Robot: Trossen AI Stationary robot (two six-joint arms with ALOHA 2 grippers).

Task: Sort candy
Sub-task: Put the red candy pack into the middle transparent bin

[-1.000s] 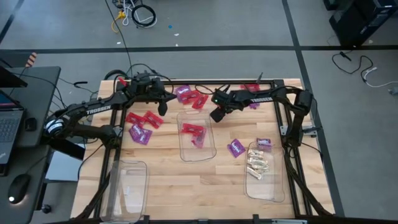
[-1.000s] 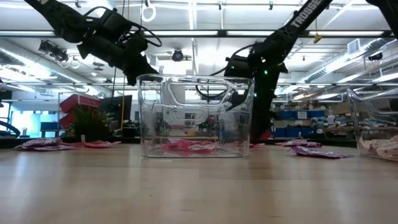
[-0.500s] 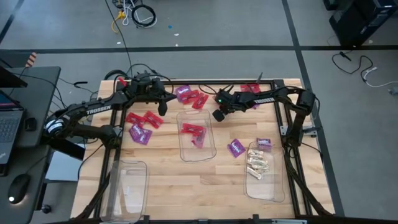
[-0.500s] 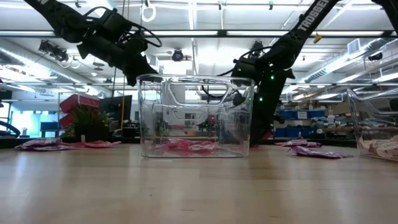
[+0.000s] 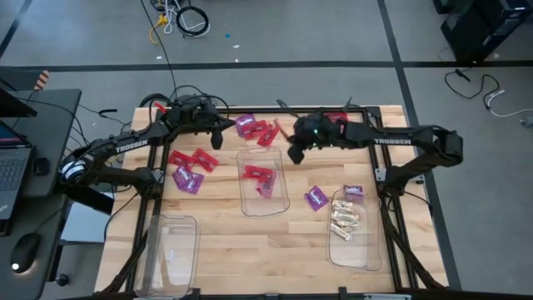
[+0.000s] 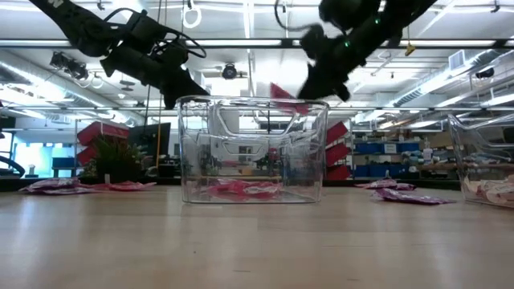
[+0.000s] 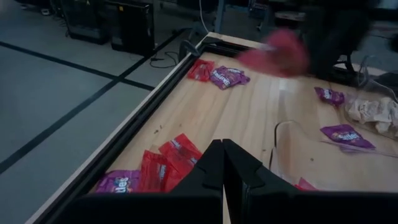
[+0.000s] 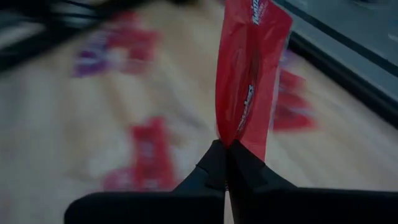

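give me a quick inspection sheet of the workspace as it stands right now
surface: wooden table in a black frame.
job's things: middle bin holds red packets; right bin holds cream pieces; left bin shows nothing inside. Red packets and purple packets lie loose on the wood.
clutter: nothing seen.
grippers: right gripper shut on a red packet, raised near the middle bin's far end; left gripper shut, holding nothing, above the table's far left.
cables: coiled cable on the floor beyond the table.
surroundings: desk with laptop and mouse at left.
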